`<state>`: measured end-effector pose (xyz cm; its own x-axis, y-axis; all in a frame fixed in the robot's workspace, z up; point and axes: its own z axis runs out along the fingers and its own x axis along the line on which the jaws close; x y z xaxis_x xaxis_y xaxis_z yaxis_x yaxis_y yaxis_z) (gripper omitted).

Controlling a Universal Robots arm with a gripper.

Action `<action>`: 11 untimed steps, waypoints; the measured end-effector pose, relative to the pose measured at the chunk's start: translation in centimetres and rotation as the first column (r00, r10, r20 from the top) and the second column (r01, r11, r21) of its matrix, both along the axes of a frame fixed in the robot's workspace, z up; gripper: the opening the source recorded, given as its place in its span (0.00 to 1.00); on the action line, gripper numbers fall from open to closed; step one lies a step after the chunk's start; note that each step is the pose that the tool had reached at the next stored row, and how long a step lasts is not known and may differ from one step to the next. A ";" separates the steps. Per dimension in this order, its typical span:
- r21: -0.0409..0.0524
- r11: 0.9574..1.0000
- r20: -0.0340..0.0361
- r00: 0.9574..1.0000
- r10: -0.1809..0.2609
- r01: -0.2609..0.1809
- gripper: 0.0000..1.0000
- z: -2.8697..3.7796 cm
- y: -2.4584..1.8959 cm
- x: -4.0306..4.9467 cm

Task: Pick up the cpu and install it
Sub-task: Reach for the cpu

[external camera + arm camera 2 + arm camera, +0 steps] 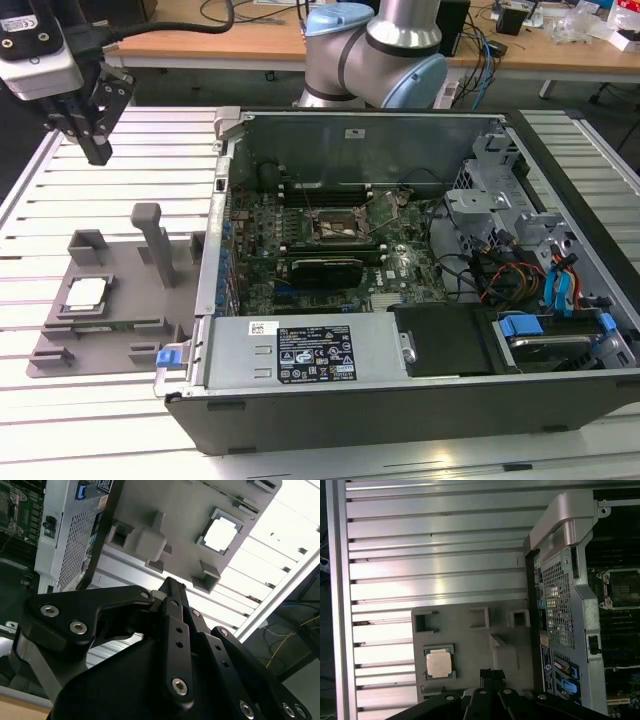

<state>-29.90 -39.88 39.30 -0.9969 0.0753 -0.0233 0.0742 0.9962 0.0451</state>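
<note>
**Cpu waits in the tray, pincer closed and empty above**

We find the cpu (85,293) lying flat, metal top up, in a square pocket of the grey tray fixture (130,300). The pocket is on the side of the tray toward the exterior view's left. In both wrist views the chip (439,663) shows bright and unobstructed, with nothing touching it. It is square, so we read no long axis; its edges run parallel to the tray's edges.

The tray rests on the slatted metal tabletop (60,200), just beside the open computer case (330,355). The motherboard socket (338,228) sits inside that case, well apart from the chip and toward the exterior view's right.

The pincer (97,155) hangs well above the tabletop, past the tray's far edge. Its fingers are pressed together and grip nothing, as the second wrist view (172,585) also shows. From the pincer the cpu lies below and nearer the exterior camera. We judge that the pick has not started.
</note>
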 end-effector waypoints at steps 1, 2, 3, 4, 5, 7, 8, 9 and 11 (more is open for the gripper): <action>0.000 1.000 0.000 1.000 0.000 0.000 0.11 0.00 0.00 -0.26; 0.000 1.000 0.000 1.000 0.000 0.000 0.11 0.00 0.00 -0.55; 0.000 1.000 0.000 1.000 0.000 0.000 0.11 0.00 0.00 -0.84; 0.000 1.000 0.000 1.000 0.000 0.000 0.11 0.00 0.00 -1.10; 0.000 1.000 0.000 1.000 0.000 0.000 0.11 0.00 0.00 -1.31; 0.000 1.000 0.000 1.000 0.000 0.000 0.11 -0.01 0.00 -1.87; 0.000 1.000 0.000 1.000 0.000 0.000 0.11 -0.01 0.00 -2.27; 0.000 1.000 0.000 1.000 0.000 0.000 0.11 -0.01 0.00 -2.48; 0.000 1.000 0.000 1.000 0.000 0.000 0.11 -0.02 -0.02 -2.94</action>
<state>-32.84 -39.91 39.28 -0.9969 0.0754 -0.0233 0.0743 0.9962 0.0451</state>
